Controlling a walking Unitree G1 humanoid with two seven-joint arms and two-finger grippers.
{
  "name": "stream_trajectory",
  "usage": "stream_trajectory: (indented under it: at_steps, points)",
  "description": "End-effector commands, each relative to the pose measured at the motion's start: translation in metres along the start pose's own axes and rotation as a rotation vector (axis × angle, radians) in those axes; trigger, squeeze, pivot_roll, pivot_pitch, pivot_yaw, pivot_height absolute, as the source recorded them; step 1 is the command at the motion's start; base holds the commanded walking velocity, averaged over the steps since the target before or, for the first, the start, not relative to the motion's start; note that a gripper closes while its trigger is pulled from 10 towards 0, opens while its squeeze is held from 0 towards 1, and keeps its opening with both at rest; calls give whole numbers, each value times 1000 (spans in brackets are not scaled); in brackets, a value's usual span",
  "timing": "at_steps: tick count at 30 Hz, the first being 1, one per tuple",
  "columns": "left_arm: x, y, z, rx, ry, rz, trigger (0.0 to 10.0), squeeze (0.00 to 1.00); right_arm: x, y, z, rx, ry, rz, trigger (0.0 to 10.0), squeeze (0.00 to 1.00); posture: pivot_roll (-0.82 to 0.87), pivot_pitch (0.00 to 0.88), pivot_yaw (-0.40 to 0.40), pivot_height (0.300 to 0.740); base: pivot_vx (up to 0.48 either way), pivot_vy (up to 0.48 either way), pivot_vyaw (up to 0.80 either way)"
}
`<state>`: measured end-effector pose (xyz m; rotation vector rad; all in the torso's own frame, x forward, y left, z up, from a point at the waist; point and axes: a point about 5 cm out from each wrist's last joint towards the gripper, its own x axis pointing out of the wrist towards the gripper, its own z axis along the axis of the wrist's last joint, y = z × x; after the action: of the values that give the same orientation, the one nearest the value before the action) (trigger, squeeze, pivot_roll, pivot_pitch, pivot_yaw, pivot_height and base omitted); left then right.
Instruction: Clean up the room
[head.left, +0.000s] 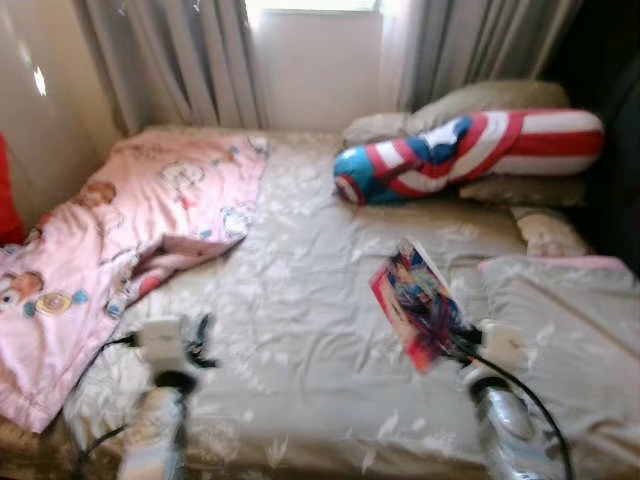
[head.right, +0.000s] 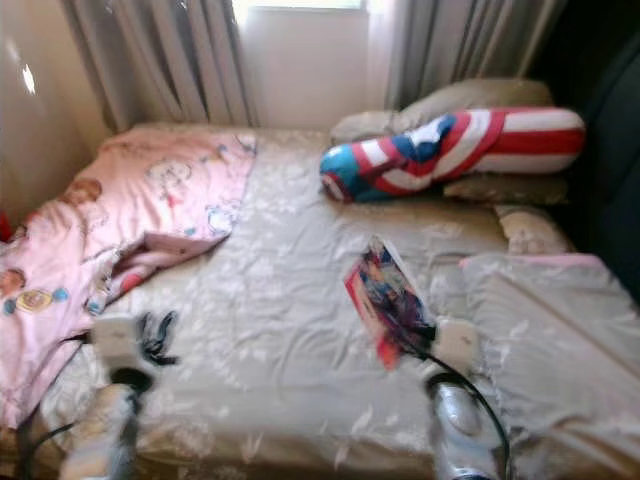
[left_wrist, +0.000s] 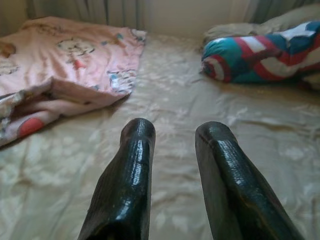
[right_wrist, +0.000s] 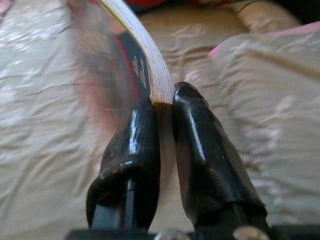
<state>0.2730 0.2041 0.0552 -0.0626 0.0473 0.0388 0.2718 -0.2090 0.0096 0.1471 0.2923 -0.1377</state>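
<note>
A colourful book (head.left: 418, 306) with a pink and blue cover is held up over the beige bed sheet (head.left: 300, 300), with my right gripper (head.left: 462, 345) shut on its lower edge. In the right wrist view the two black fingers (right_wrist: 145, 145) pinch the book's pages (right_wrist: 150, 65). My left gripper (head.left: 200, 340) hovers over the front left of the bed, open with nothing between its fingers (left_wrist: 132, 165).
A pink cartoon blanket (head.left: 120, 230) lies crumpled on the bed's left side. A red, white and blue striped bolster (head.left: 470, 150) rests on pillows (head.left: 480, 100) at the head. A folded grey cover (head.left: 560, 320) lies at the right. Curtains (head.left: 180, 60) hang behind.
</note>
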Motion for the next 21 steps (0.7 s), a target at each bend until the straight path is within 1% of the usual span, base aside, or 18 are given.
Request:
stream_trajectory:
  at_steps: [1, 13, 16, 18, 21]
  points:
    - [-2, 13, 1, 14, 3, 40, 10000, 0, 6, 13, 16, 5, -72, 36, 10000, 0, 62, 0, -51, 740, 0, 0, 0]
    - [-3, 15, 2, 20, 3, 40, 10000, 0, 7, 12, 16, -1, -73, 49, 10000, 0, 57, 0, -47, 740, 0, 0, 0]
    - [-3, 15, 3, 21, 0, 39, 10000, 0, 7, 13, 16, -3, -73, 62, 10000, 0, 55, 0, -44, 740, 0, 0, 0]
    - [-2, 15, 4, 22, -2, 36, 10000, 0, 7, 17, 16, -28, -71, 95, 10000, 0, 51, 0, -42, 740, 0, 0, 0]
    - [-2, 15, 5, 23, -5, 33, 10000, 0, 6, 19, 15, -44, -72, 112, 10000, 0, 50, 0, -40, 740, 0, 0, 0]
